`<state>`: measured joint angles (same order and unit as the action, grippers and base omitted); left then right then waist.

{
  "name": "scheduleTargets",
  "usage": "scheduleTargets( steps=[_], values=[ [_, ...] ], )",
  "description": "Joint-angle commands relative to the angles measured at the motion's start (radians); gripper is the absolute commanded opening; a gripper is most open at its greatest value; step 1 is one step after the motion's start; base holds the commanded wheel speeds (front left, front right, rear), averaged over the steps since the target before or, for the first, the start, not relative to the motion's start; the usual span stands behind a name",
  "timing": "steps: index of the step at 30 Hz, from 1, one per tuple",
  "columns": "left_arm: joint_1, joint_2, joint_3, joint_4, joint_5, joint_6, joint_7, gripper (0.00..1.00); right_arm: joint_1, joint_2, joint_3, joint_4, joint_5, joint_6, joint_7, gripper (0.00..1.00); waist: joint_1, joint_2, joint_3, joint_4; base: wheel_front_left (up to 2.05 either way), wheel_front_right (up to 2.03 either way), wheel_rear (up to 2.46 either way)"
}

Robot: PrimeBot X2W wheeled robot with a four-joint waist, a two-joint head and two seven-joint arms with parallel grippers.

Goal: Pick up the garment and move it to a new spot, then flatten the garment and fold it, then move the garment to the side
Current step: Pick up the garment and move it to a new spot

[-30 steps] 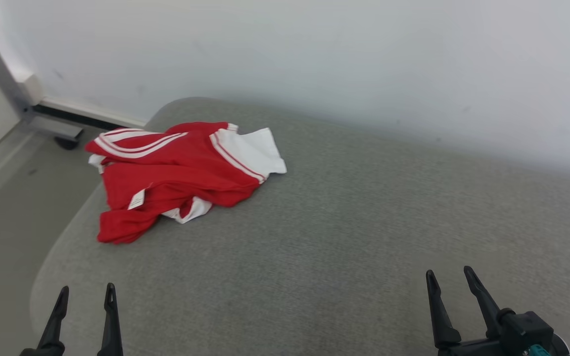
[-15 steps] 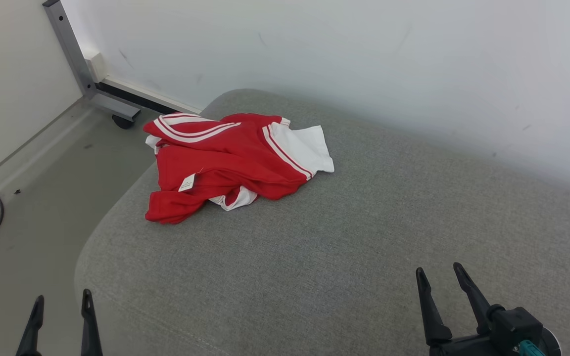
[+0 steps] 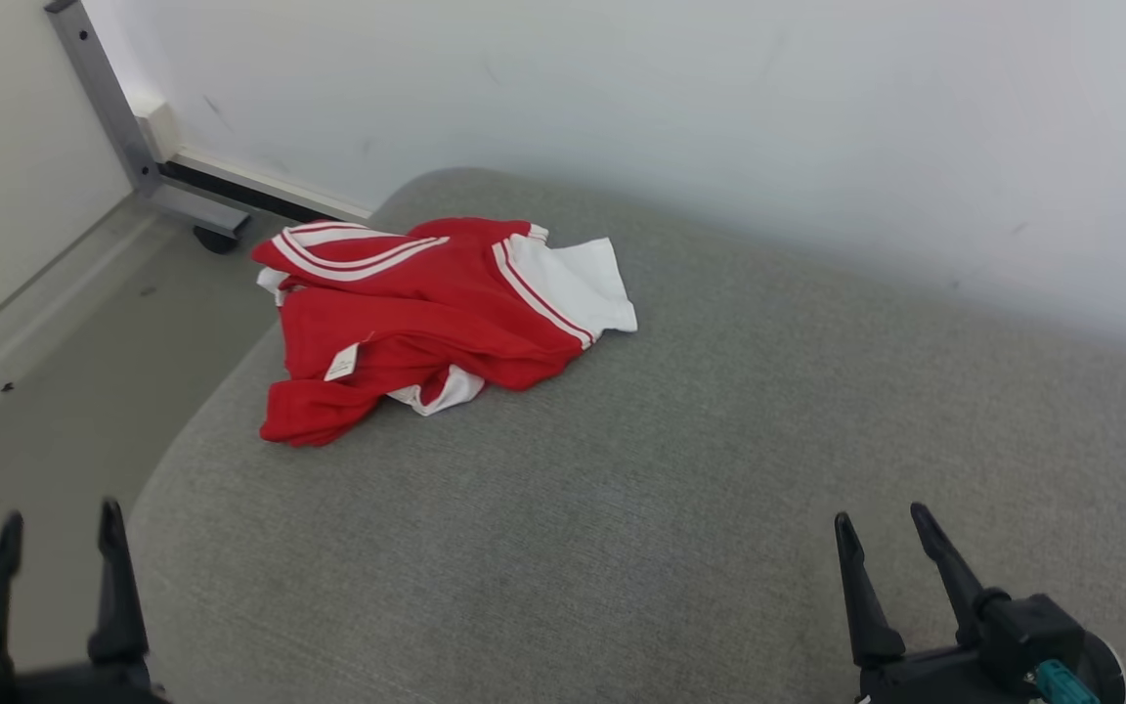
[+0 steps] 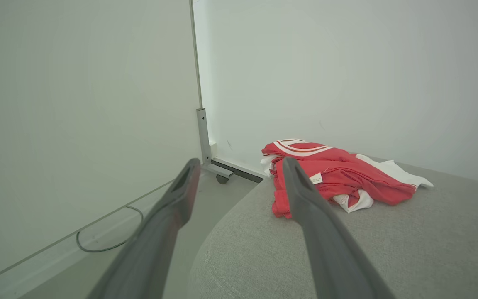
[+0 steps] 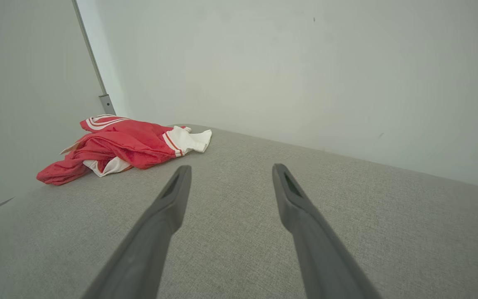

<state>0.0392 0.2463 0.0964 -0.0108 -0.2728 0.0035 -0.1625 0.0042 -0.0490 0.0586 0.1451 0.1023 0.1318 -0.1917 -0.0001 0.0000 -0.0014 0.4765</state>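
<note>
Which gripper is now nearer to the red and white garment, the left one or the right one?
Left. The left gripper is open at the cushion's left edge, short of the garment; the right gripper, also open, is farther, across the cushion to its right.

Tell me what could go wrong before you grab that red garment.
1. The garment lies crumpled at a rounded corner of the cushion, beside the floor; a clumsy push from the left claw might slide it off.
2. Its layers are bunched, so a pinch may catch one fold only and lift it twisted.
</note>
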Motion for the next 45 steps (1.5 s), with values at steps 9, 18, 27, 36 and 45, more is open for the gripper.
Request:
scheduleTargets(
  steps=[9,18,27,36,45],
  values=[
    [-0.298,0.065,0.02,0.025,-0.077,-0.053,0.034,1.0,-0.086,-0.003,-0.046,-0.086,-0.076,-0.002,0.04,1.0,0.0001,0.0,0.224,-0.161,0.0,0.0,0.0],
    [-0.598,0.168,0.06,0.155,-0.137,-0.08,0.088,1.0,-0.163,-0.002,-0.091,-0.19,-0.112,-0.002,0.059,1.0,0.0001,0.0,0.418,-0.295,0.0,0.0,0.0],
    [-0.757,0.264,0.05,0.378,-0.167,-0.103,0.17,1.0,-0.201,-0.002,-0.088,-0.215,-0.111,-0.002,0.052,1.0,0.0001,0.0,0.481,-0.381,0.0,0.0,0.0],
    [-0.838,0.304,0.018,0.608,-0.209,-0.12,0.278,1.0,-0.211,-0.002,-0.078,-0.231,-0.108,-0.002,0.059,1.0,0.0001,0.0,0.49,-0.409,0.0,0.0,0.0],
    [-0.888,0.326,-0.065,0.817,-0.258,-0.134,0.383,1.0,-0.205,-0.002,-0.075,-0.239,-0.119,-0.002,0.068,1.0,0.0001,0.0,0.486,-0.429,0.0,0.0,0.0]
  ],
)
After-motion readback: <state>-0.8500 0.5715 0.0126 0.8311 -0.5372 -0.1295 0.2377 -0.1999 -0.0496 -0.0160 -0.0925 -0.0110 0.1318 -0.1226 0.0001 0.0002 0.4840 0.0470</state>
